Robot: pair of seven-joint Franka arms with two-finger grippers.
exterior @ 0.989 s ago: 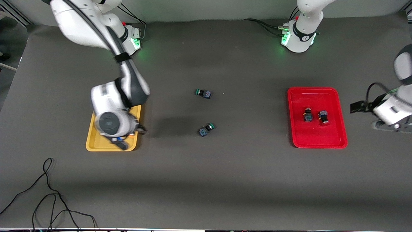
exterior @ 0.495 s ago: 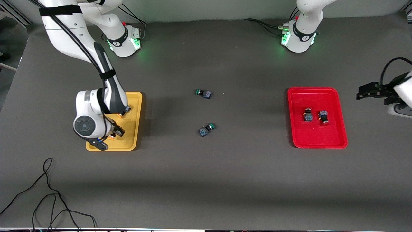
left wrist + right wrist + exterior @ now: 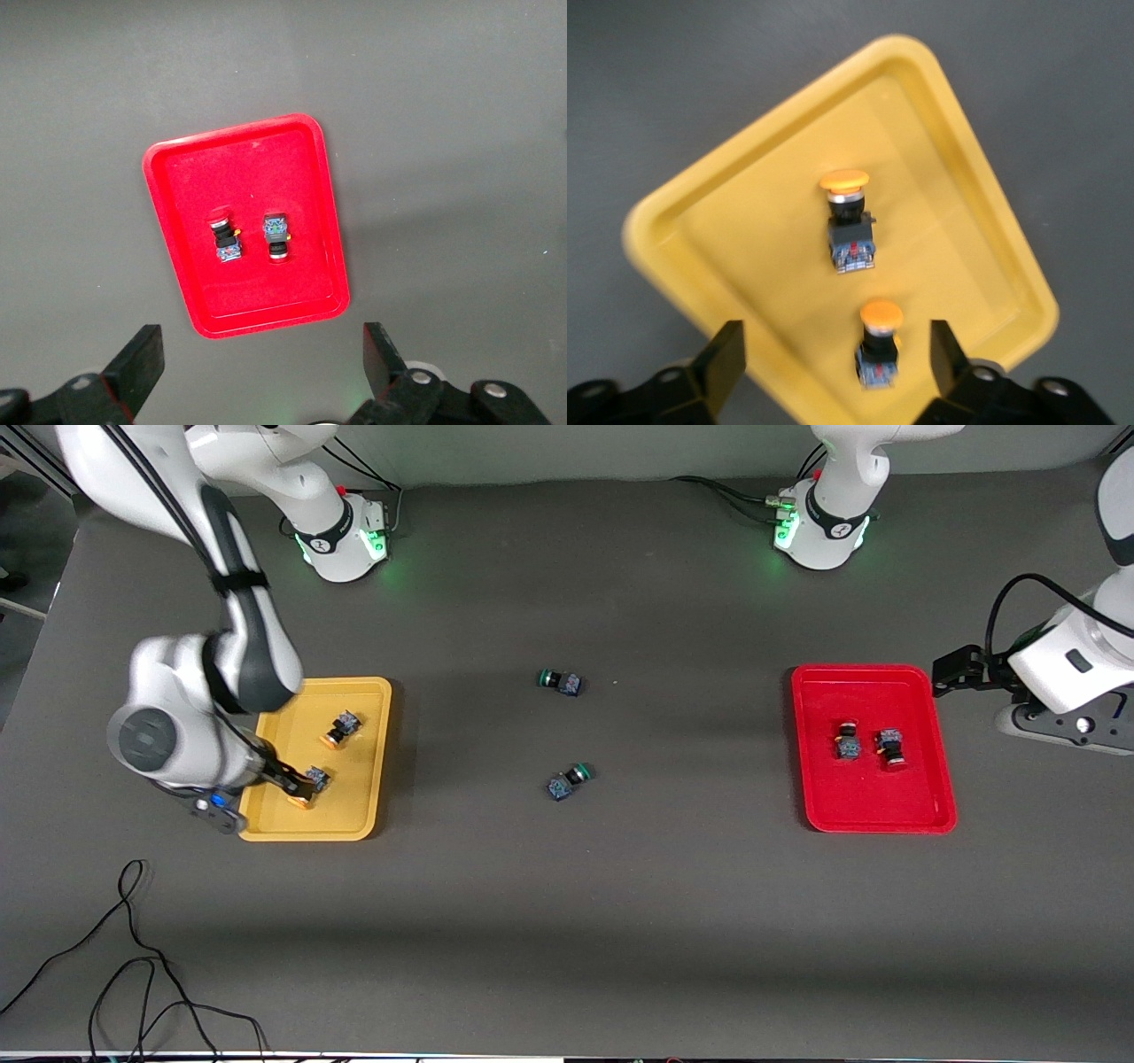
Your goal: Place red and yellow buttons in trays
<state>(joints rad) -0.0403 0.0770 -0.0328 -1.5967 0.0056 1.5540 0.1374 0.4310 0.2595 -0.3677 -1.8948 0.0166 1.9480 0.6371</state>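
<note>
The task appears done, judged from how things lie: both yellow buttons [image 3: 330,755] are seen lying on their sides in the yellow tray [image 3: 372,691], apart from each other, and both red buttons [image 3: 868,747] lie side by side near the middle of the red tray [image 3: 864,675]. Only two green buttons [image 3: 563,730] are left on the mat [image 3: 567,921] between the trays, well apart, and these are not called for. The right gripper [image 3: 831,359] is held over the yellow tray with fingers spread and nothing between them; the left gripper [image 3: 257,367] is held above the table just off the red tray's end, likewise spread and empty. The trays are of smooth moulded plastic, shallow, with rounded corners and raised rims. The buttons are small blocky bodies with round domed caps; the mat looks matte and dark grey.
</note>
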